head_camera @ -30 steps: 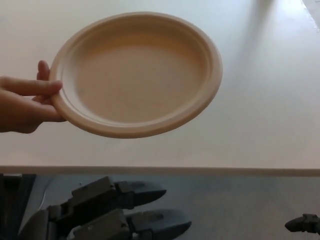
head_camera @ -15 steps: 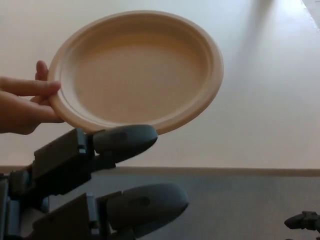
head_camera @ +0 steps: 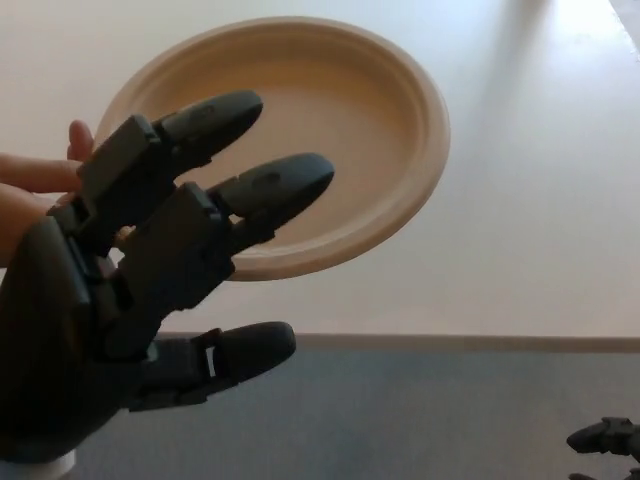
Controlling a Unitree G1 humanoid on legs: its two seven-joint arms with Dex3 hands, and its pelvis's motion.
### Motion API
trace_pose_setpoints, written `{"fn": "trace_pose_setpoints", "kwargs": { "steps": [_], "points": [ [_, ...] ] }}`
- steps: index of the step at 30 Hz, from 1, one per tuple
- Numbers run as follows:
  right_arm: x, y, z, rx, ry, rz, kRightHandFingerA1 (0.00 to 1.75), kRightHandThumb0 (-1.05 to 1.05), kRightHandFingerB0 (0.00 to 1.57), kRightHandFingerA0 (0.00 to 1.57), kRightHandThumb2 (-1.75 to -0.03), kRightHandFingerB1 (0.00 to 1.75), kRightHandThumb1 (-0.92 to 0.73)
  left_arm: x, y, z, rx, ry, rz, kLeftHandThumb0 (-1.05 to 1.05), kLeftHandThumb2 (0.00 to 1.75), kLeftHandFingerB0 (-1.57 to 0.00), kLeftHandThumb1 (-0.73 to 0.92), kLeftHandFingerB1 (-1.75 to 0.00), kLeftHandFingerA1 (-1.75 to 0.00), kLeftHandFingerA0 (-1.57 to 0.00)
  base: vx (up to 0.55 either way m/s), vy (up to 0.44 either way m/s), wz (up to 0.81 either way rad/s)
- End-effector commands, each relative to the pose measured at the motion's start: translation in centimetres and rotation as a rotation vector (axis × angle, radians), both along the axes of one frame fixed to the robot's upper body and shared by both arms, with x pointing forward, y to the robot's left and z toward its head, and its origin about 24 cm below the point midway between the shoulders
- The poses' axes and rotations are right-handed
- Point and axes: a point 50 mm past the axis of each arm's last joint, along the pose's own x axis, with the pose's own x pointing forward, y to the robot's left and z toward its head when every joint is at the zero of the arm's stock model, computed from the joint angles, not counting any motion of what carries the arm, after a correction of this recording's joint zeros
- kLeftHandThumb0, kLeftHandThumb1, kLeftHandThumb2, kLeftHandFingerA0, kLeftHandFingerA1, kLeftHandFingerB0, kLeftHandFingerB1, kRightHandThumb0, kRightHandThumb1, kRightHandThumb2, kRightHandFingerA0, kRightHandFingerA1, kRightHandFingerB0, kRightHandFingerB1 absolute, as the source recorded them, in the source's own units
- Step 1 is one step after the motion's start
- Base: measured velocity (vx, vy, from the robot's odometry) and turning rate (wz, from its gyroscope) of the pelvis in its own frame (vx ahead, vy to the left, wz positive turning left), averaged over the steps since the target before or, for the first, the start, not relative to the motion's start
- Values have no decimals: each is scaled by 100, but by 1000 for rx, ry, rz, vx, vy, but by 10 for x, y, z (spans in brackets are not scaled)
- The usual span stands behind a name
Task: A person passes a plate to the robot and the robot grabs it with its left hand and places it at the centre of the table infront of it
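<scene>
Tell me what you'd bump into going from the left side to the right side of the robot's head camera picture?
The person's hand at the left edge → the robot's left hand, fingers spread open → the plate → the bare table → a bit of the robot's right hand in the bottom right corner.

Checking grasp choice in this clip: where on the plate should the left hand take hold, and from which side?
Probably the near rim of the plate, approached from below and the robot's side. The plate is tilted, the person's hand pinches its left edge, and the open left hand has two fingers above the rim and its thumb below.
</scene>
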Motion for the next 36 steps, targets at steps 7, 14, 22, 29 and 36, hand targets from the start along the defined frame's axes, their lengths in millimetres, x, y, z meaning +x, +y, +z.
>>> {"fn": "trace_pose_setpoints", "kwargs": {
  "steps": [7, 14, 22, 29, 36],
  "points": [
    [9, -6, 9, -13, -14, 19, 69, -56, 38, 73, -59, 51, -66, 44, 12, -23, 301, 269, 325, -90, 91, 0, 55, -29, -38, -5, 0, 0, 0],
    [13, -6, 12, -21, -23, 16, 69, -56, 41, 73, -58, 52, -65, 61, 17, -26, 398, 285, 421, -39, 84, 0, 14, -48, -48, 0, 0, 0, 0],
    [18, -4, 15, -27, -29, 36, 69, -57, 44, 72, -60, 52, -66, 89, 22, -16, 460, 168, 645, -36, 82, -2, 15, -50, -45, 0, 0, 0, 0],
    [17, -3, 13, -35, -5, 46, 66, -56, 49, 74, -59, 51, -66, 104, 25, -9, 358, 132, 705, -31, 89, -5, 40, -45, -93, -94, 0, 0, 0],
    [18, -3, 15, -31, -8, 50, 68, -56, 52, 73, -59, 54, -66, 105, 18, -6, 386, 55, 705, -26, 58, -90, 61, -53, -141, -103, 0, 0, 0]
  ]
}}
